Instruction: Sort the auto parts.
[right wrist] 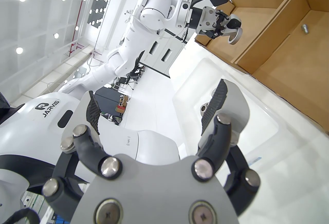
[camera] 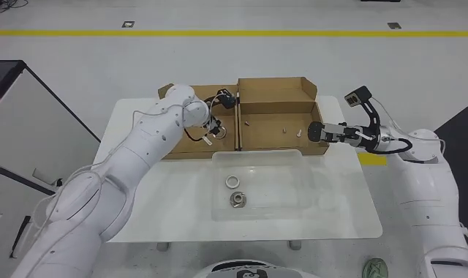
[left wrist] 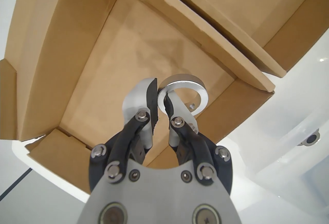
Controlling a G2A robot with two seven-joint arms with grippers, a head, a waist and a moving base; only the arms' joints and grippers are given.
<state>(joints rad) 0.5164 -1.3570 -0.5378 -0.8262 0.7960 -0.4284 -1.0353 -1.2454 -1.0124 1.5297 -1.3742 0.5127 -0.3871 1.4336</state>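
White table (camera: 344, 205) on a pale workshop floor, with a yellow line (camera: 292, 33) painted across the floor behind it. Two open cardboard boxes sit side by side at the back of the table, touching, and a clear plastic tray (camera: 292, 155) sits right in front of them.

So the left gripper (left wrist: 160, 91) is over the left box (camera: 186, 155), close to the wall it shares with the right box (camera: 278, 148). It's pinching a metal ring (left wrist: 201, 99) by its wall, one finger poked inside the hole and the other pressed on the outside. From the right wrist view the ring looks held up off the box floor, flat face turned sideways.

The right gripper (right wrist: 156, 87) is out at the far right end of the right box, next to its side wall, with the fingers spread wide and nothing between them.

Right box has a few small bolts (camera: 283, 129) lying loose on its floor, well apart from each other. The tray holds two more parts near its left half: a small ring (camera: 232, 181) and a flanged part (camera: 238, 199) just in front of it, near each other, but I can't tell if they touch
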